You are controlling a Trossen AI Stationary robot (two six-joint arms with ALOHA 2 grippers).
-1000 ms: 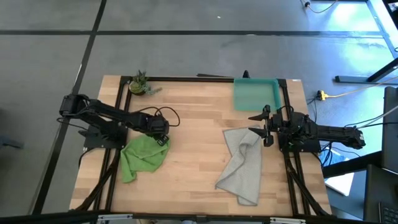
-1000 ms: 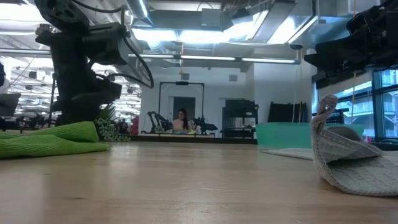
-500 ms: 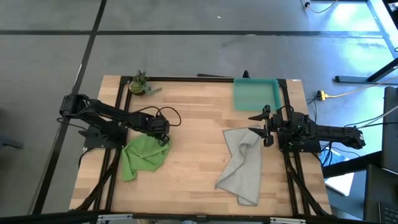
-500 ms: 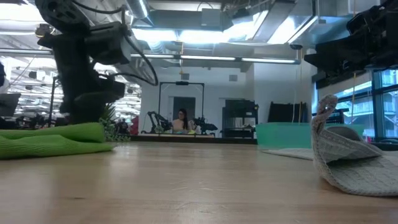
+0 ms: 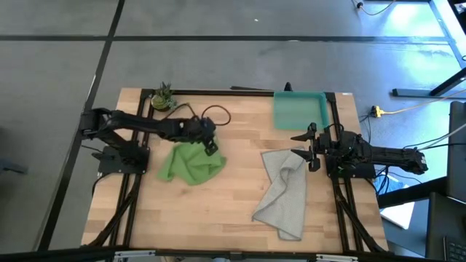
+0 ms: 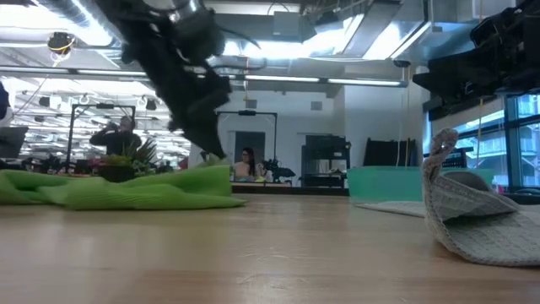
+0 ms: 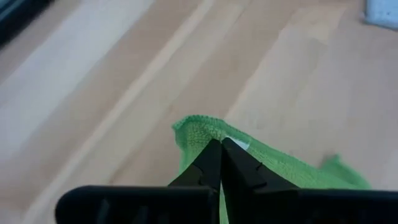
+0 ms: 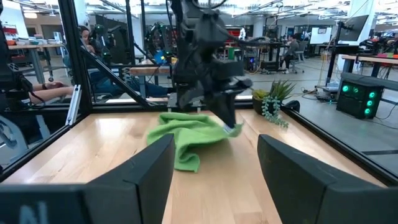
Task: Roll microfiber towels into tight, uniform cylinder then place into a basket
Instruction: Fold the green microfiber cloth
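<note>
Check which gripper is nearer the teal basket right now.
Right. The right gripper sits open just in front of the basket, beside the grey towel. The left gripper is farther off toward table center, shut on the green towel.

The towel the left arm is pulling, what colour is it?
Bright lime green towel; clearest in the high view.

The worktop point(image 5: 233, 196) is pale blond wood with a faint plank grain. One towel point(image 5: 191, 163) is bright lime green, the other towel point(image 5: 285, 193) light grey. The basket point(image 5: 298, 110) is translucent teal-green. Both arms are black.
</note>
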